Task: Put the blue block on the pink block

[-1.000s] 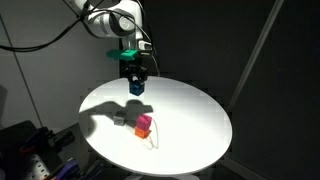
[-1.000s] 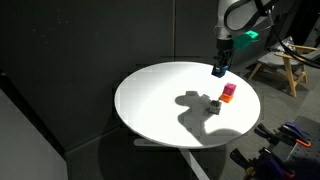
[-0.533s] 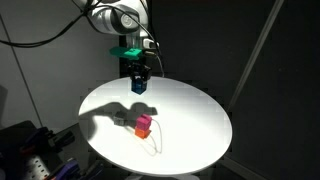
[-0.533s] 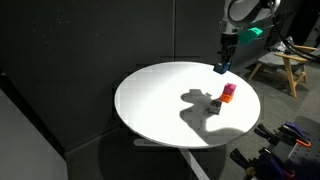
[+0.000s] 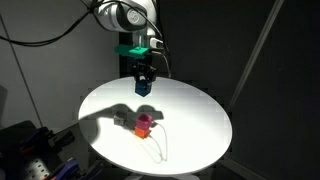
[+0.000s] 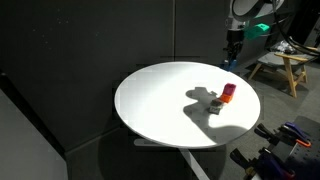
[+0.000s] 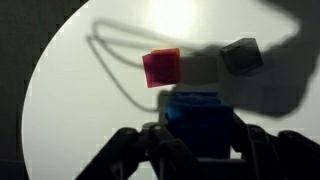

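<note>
My gripper point(image 5: 143, 84) is shut on the blue block point(image 5: 143, 87) and holds it in the air above the white round table point(image 5: 200, 115). In the wrist view the blue block point(image 7: 200, 122) sits between the dark fingers point(image 7: 200, 150). The pink block point(image 5: 144, 125) rests on an orange block below and in front of the gripper. In the wrist view the pink block point(image 7: 162, 67) lies just beyond the blue one. In the wrist view its top edge looks orange-red; that is the orange block under it. The gripper point(image 6: 229, 62) hangs above it.
A small grey cube point(image 7: 240, 56) lies next to the pink block, in the arm's shadow point(image 6: 213, 105). The thin looped shadow of the robot's cable lies on the table point(image 7: 60, 110) near the blocks. Dark curtains surround the table point(image 6: 150, 100).
The gripper, still holding the blue block, has moved sideways and slightly up, closer to a spot above the pink block. The blocks on the table have not moved.
</note>
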Action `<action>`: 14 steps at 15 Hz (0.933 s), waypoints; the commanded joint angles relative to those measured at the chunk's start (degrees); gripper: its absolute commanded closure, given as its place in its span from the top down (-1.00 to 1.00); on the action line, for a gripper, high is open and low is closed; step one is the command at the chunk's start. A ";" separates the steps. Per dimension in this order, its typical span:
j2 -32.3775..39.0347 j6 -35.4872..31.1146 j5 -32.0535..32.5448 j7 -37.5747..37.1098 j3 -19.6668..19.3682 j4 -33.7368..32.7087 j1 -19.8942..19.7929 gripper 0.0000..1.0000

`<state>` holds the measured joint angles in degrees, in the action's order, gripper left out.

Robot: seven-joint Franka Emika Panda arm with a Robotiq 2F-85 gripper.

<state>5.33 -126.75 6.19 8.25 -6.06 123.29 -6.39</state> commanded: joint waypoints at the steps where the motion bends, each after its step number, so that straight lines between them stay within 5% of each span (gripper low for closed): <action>1: 0.34 2.97 0.04 2.59 -0.56 -1.95 -0.74 -0.39; 14: 4.05 -3.72 3.78 4.30 -1.53 -0.36 -1.37 -0.39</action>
<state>8.40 -128.84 8.18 11.64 -7.36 123.03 -7.25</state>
